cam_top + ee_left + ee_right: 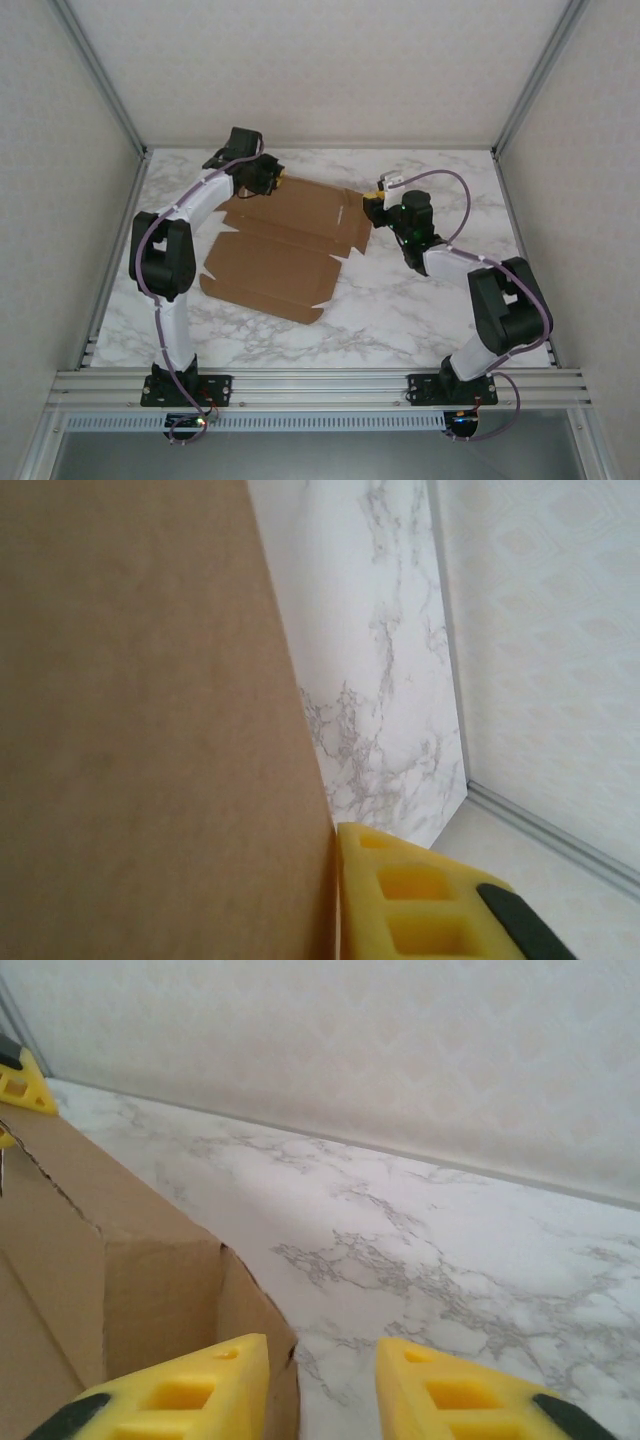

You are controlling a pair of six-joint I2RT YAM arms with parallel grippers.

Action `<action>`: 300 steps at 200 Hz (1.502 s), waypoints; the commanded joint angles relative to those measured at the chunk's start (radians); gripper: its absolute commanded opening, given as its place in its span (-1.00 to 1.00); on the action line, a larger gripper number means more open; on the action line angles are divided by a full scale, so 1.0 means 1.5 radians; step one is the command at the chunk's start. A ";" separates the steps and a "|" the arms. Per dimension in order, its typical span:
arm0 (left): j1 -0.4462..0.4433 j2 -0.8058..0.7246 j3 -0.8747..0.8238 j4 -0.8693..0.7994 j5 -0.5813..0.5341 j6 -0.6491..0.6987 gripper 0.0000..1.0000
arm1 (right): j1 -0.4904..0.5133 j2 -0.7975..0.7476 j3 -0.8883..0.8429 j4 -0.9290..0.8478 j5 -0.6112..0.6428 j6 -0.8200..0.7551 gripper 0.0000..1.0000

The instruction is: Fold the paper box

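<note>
White marble-pattern tabletop [420,310], pale textured wall panels [320,60] on three sides, aluminium corner posts [100,75], aluminium rail [320,385] along near edge

Soft even light, blurred near cardboard

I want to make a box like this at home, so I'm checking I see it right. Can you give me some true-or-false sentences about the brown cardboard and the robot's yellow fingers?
1. The plain brown cardboard paper box lies on the white marble-patterned table. True.
2. The paper box is already folded into a closed box. False: it is an opened-out sheet, lying mostly flat.
3. The right gripper has its yellow fingers apart, with nothing between them. True.
4. The left gripper is at the near edge of the paper box. False: it is at the far left corner.
</note>
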 commanded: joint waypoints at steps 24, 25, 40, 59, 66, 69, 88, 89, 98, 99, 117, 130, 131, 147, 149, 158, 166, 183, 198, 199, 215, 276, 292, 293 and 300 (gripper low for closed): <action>-0.008 0.007 0.015 0.058 -0.011 0.065 -0.84 | 0.006 -0.105 -0.031 -0.040 0.042 0.086 -0.15; -0.008 0.008 0.014 0.059 -0.011 0.066 -0.84 | 0.006 -0.107 -0.031 -0.041 0.041 0.087 -0.15; -0.012 0.005 -0.013 0.097 0.002 0.076 -0.86 | 0.005 -0.136 -0.008 -0.103 0.035 0.112 -0.12; -0.016 -0.020 -0.068 0.187 0.006 0.085 -0.85 | 0.006 -0.163 0.057 -0.232 0.018 0.161 -0.07; -0.017 -0.032 -0.090 0.219 0.001 0.087 -0.83 | 0.005 -0.167 0.086 -0.290 0.011 0.191 -0.07; -0.018 -0.038 -0.098 0.231 -0.001 0.089 -0.83 | 0.005 -0.168 0.101 -0.316 0.004 0.204 -0.07; -0.024 -0.074 -0.159 0.323 -0.008 0.083 -0.78 | 0.005 -0.153 0.175 -0.429 -0.032 0.289 -0.15; -0.025 -0.076 -0.162 0.327 -0.008 0.082 -0.78 | 0.005 -0.152 0.178 -0.436 -0.032 0.295 -0.15; -0.029 -0.091 -0.190 0.365 -0.016 0.078 -0.76 | 0.005 -0.135 0.218 -0.499 -0.039 0.348 -0.16; -0.029 -0.092 -0.193 0.370 -0.016 0.078 -0.76 | 0.005 -0.132 0.223 -0.506 -0.040 0.353 -0.16; -0.038 -0.109 -0.229 0.426 -0.016 0.088 -0.72 | 0.008 -0.072 0.310 -0.595 -0.122 0.391 -0.13; -0.042 -0.108 -0.242 0.459 0.006 0.098 -0.71 | 0.016 -0.029 0.355 -0.629 -0.142 0.392 -0.12; -0.043 -0.108 -0.243 0.460 0.007 0.099 -0.71 | 0.017 -0.026 0.358 -0.630 -0.140 0.391 -0.12; -0.047 -0.107 -0.256 0.505 0.032 0.114 -0.70 | 0.032 0.015 0.408 -0.675 -0.099 0.352 -0.11; -0.047 -0.108 -0.257 0.509 0.033 0.117 -0.70 | 0.033 0.020 0.413 -0.680 -0.096 0.349 -0.11; -0.049 -0.111 -0.266 0.520 0.036 0.129 -0.69 | 0.033 0.044 0.441 -0.697 -0.104 0.334 -0.11; -0.050 -0.115 -0.274 0.534 0.041 0.143 -0.67 | 0.035 0.071 0.470 -0.717 -0.123 0.312 -0.09; -0.051 -0.116 -0.291 0.572 0.071 0.177 -0.63 | 0.045 0.131 0.552 -0.800 -0.096 0.238 -0.03; -0.052 -0.104 -0.289 0.584 0.108 0.208 -0.60 | 0.053 0.147 0.568 -0.819 -0.022 0.184 0.02; -0.052 -0.103 -0.289 0.584 0.110 0.210 -0.60 | 0.053 0.146 0.567 -0.817 -0.019 0.181 0.02; -0.056 -0.087 -0.285 0.584 0.136 0.226 -0.58 | 0.050 0.143 0.545 -0.783 -0.004 0.136 0.14; -0.075 -0.062 -0.323 0.665 0.197 0.249 -0.51 | 0.048 0.215 0.605 -0.836 -0.119 0.059 0.18; -0.075 -0.053 -0.322 0.666 0.204 0.249 -0.47 | 0.048 0.225 0.596 -0.831 -0.120 0.058 0.16; -0.075 -0.052 -0.322 0.666 0.204 0.249 -0.47 | 0.048 0.226 0.595 -0.831 -0.120 0.059 0.15; -0.074 -0.049 -0.323 0.665 0.206 0.249 -0.46 | 0.048 0.231 0.590 -0.828 -0.122 0.058 0.14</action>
